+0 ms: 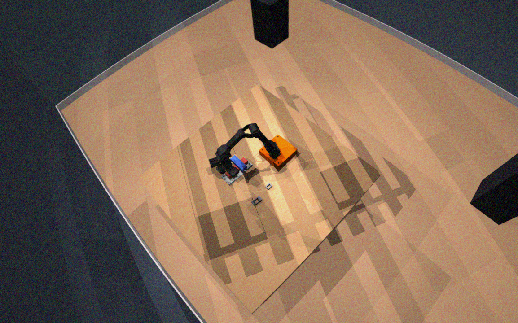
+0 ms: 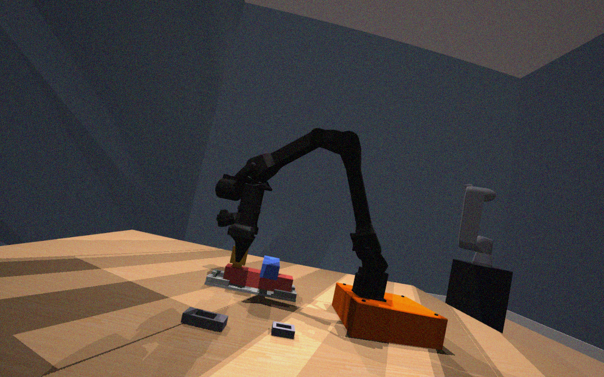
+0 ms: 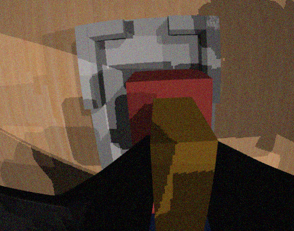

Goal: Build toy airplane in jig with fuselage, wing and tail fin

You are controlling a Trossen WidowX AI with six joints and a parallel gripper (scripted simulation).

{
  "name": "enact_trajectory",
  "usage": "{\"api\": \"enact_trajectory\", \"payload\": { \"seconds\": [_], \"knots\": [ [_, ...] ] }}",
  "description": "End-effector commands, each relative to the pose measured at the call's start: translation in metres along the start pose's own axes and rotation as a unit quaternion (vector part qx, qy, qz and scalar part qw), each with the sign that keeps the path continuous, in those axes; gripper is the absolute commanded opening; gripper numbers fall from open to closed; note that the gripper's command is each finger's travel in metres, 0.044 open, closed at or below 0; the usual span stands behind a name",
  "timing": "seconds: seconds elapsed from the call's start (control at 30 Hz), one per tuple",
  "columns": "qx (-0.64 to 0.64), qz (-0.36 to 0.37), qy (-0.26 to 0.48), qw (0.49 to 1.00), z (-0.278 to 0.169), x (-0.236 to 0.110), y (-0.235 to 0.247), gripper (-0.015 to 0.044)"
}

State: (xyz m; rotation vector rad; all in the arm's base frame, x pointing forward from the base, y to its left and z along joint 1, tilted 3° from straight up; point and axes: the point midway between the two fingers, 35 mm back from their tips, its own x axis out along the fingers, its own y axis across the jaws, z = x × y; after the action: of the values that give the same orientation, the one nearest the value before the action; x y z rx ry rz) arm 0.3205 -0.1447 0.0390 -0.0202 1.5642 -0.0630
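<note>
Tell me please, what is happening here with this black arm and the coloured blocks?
The arm is building a toy airplane. Its end effector is shut on the yellow tail fin and holds it down at the tail end of the red fuselage, which lies in the grey jig. The blue wing already sits on top of the fuselage. Whether the fin is fully seated cannot be seen.

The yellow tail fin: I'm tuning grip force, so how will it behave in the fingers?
The tail fin looks like a rigid, flat-sided block, so it probably won't flex or roll. The gripper clamps its upper end, so a sideways nudge against the fuselage might tilt it.
</note>
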Motion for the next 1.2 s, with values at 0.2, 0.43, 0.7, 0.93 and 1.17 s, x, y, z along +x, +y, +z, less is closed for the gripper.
{"api": "enact_trajectory", "payload": {
  "seconds": [0.2,0.43,0.7,0.93,1.17],
  "knots": [
    [0.0,0.0,0.0,1.0,0.0,0.0,0.0,0.021],
    [0.0,0.0,0.0,1.0,0.0,0.0,0.0,0.026],
    [-0.002,-0.002,-0.001,1.0,0.002,-0.082,0.0,0.026],
    [-0.002,-0.002,0.0,1.0,0.003,-0.091,0.0,0.026],
    [-0.002,-0.002,0.0,1.0,0.003,-0.091,0.001,0.026]
  ]
}}
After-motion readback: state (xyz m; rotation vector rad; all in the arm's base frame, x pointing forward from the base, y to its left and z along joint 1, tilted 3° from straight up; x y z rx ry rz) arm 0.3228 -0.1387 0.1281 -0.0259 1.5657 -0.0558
